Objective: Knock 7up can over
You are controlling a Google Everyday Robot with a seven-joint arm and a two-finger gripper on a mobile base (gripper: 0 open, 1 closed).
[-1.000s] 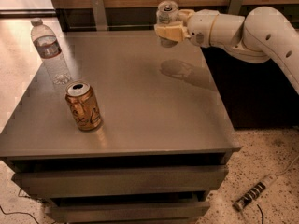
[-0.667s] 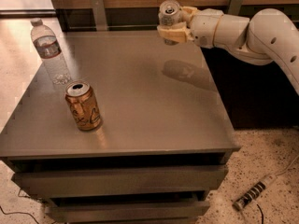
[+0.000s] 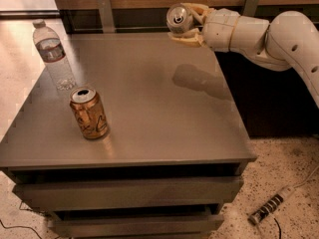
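Observation:
The 7up can (image 3: 179,20), pale silver with a pull-tab top, is held in the air above the far edge of the grey table (image 3: 149,113). It is tilted so that its top faces the camera. My gripper (image 3: 188,24) reaches in from the right and is shut on the can, with tan fingers (image 3: 189,40) above and below it. The can's green markings are hidden.
An orange-brown can (image 3: 88,112) with dark squiggles stands upright at the table's front left. A clear plastic water bottle (image 3: 53,55) stands at the left edge. A wood-panelled wall runs behind the table. A power strip (image 3: 269,211) lies on the floor at the right.
The gripper has tipped the can from upright to lying toward the camera and lifted it slightly. The other can and the bottle have not moved.

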